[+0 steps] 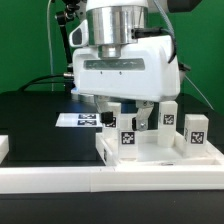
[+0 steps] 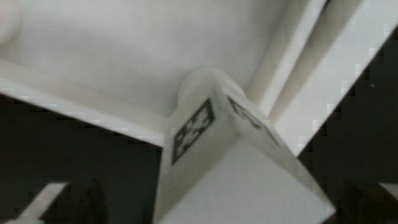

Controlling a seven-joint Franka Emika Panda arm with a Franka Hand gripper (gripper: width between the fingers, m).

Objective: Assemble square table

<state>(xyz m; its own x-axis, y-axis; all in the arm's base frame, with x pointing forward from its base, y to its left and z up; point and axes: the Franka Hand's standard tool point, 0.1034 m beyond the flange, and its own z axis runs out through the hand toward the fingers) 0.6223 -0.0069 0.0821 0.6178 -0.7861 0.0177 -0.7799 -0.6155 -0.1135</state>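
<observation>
The square table's white top (image 1: 160, 153) lies at the front of the black surface, and several tagged white legs stand upright on it. One leg (image 1: 127, 137) is at the near corner on the exterior view's left. Others stand toward the right (image 1: 196, 129) and behind (image 1: 168, 116). My gripper (image 1: 133, 113) hangs straight over the near-left leg, open, with a finger on either side of it. In the wrist view that leg (image 2: 214, 140) fills the middle with its tag showing. Dark fingers (image 2: 50, 205) stand apart from it on both sides, over the black surface.
The marker board (image 1: 80, 120) lies flat behind the table top, toward the exterior view's left. A long white rail (image 1: 100, 182) borders the black surface in front. A white piece (image 1: 3, 148) shows at the left edge. Cables hang behind the arm.
</observation>
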